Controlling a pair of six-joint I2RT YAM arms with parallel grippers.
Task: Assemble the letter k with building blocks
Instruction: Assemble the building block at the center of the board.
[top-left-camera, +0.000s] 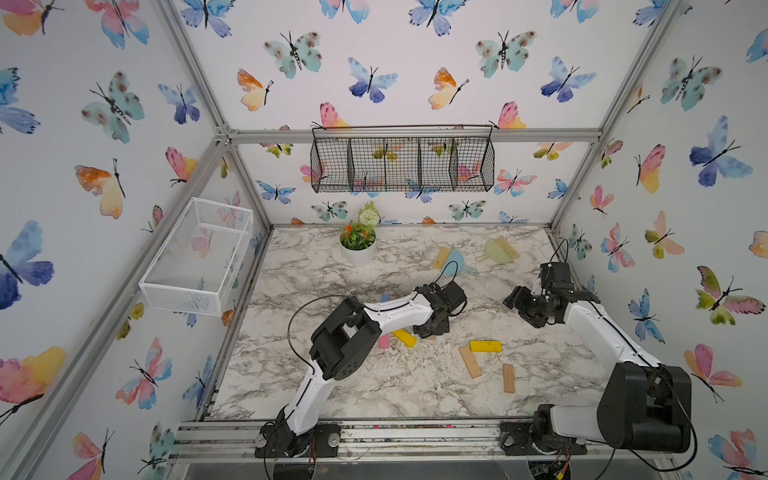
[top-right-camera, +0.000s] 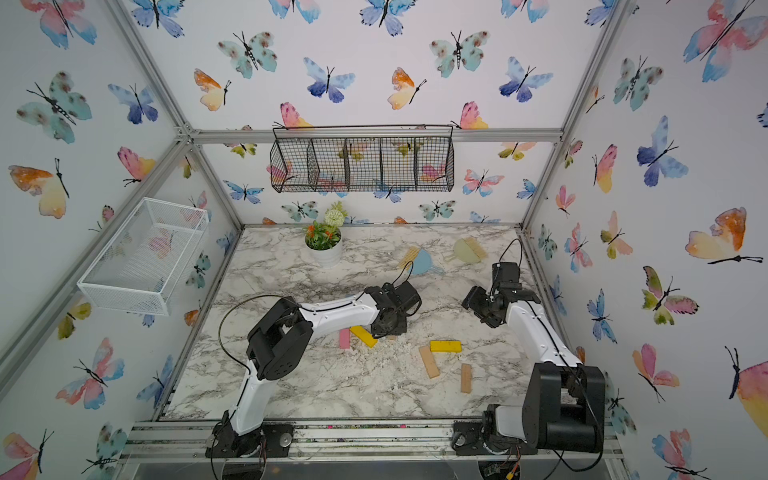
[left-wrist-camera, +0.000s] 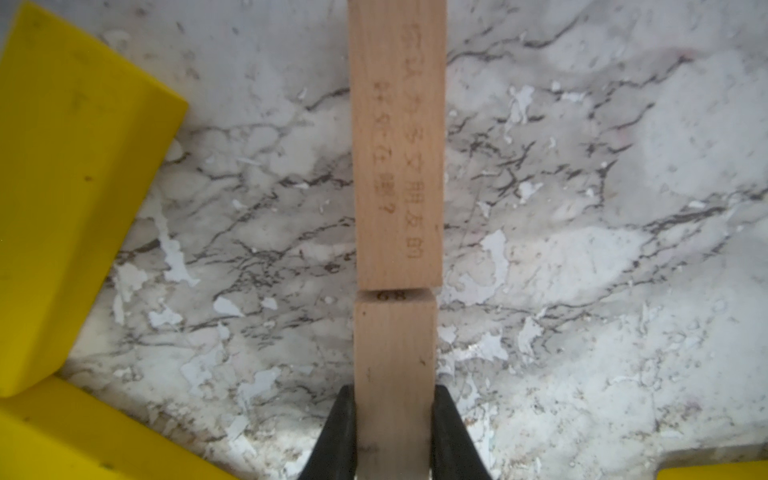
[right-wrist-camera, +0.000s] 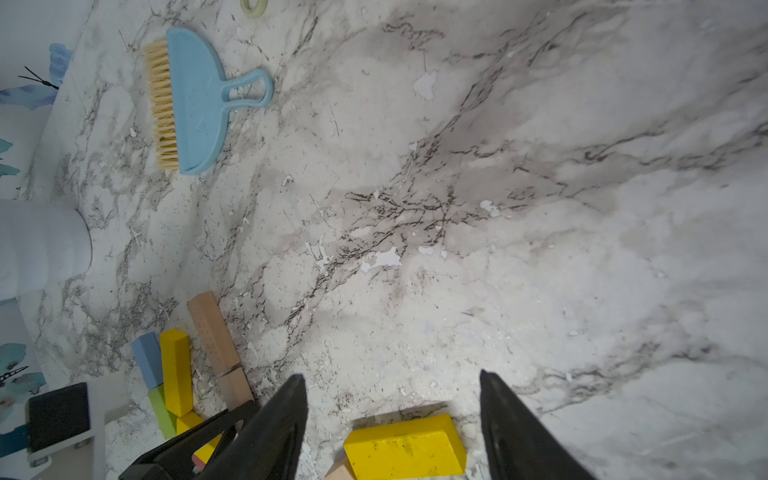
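The left gripper (left-wrist-camera: 395, 399) pinches a tan block (left-wrist-camera: 395, 349), end to end with a second tan block (left-wrist-camera: 397, 145) (a yellow block (left-wrist-camera: 75, 199) lies beside); the right gripper (right-wrist-camera: 392, 378) hangs spread.

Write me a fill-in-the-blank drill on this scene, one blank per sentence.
1. The left hand is shut on a tan block; the right hand is ___.
2. The block nearest the right hand is ___.
3. The dustpan nearer the pot is ___.

Missing words: open; yellow; blue.
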